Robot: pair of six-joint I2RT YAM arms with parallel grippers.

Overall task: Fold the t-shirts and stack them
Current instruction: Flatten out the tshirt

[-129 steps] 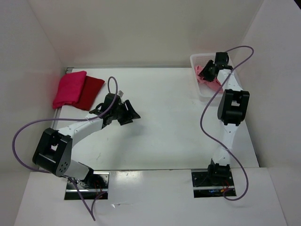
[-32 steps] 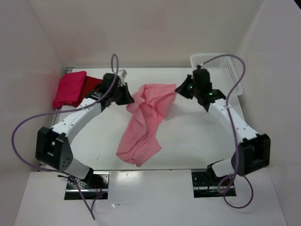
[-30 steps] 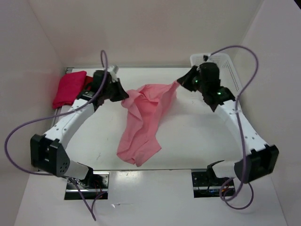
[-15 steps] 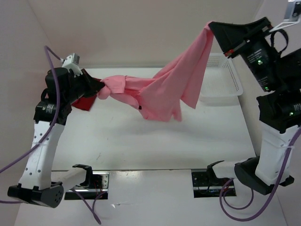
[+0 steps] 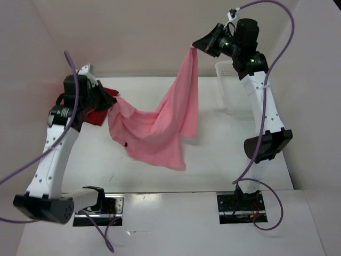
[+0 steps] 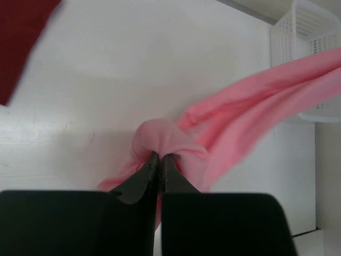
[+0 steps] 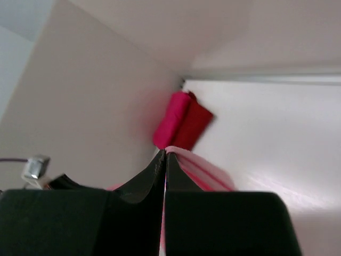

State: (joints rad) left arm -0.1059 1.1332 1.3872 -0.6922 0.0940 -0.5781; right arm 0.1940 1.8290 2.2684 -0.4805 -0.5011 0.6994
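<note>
Right hand (image 5: 195, 48) pinching salmon shirt (image 5: 160, 128), basket (image 5: 228, 96) beside

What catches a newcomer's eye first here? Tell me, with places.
The light salmon pink t-shirt hangs in mid-air over the table, pinched by the left gripper on the left and held high by the right gripper at the back right. The dark red t-shirt and magenta-pink t-shirt lie side by side in the far left corner.

salmon shirt (image 5: 160, 128) hangs stretched in mid-air; magenta shirt (image 7: 171, 125) and dark red shirt (image 6: 21, 32) lie folded, touching.
</note>
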